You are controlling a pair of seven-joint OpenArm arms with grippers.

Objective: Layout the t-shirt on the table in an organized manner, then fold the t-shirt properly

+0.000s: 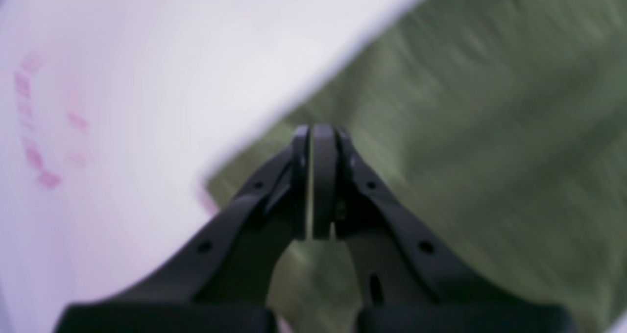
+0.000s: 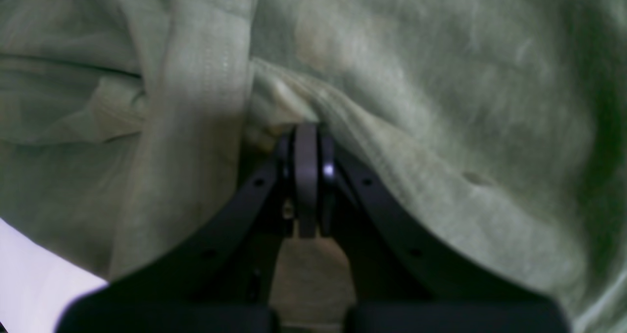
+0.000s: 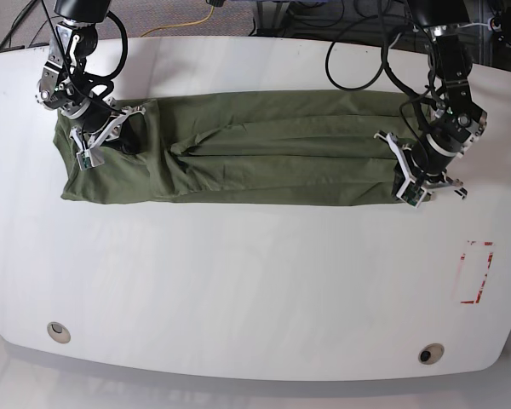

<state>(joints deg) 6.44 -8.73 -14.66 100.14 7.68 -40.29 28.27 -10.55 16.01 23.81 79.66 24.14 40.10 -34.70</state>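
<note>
The olive-green t-shirt (image 3: 264, 158) lies as a long band across the far half of the white table (image 3: 255, 281). My left gripper (image 3: 409, 189) is at the band's right end, near its front corner. In the left wrist view the left gripper (image 1: 316, 132) is shut, with nothing between the jaws, above the t-shirt near its edge. My right gripper (image 3: 119, 141) is at the band's left end. In the right wrist view the right gripper (image 2: 306, 127) is shut on a bunched ridge of the t-shirt (image 2: 441, 78).
A red dashed rectangle (image 3: 476, 273) marks the table at the front right; it also shows blurred in the left wrist view (image 1: 34, 127). Two grommet holes (image 3: 58, 331) (image 3: 425, 354) sit near the front edge. Cables (image 3: 187, 21) run behind the table.
</note>
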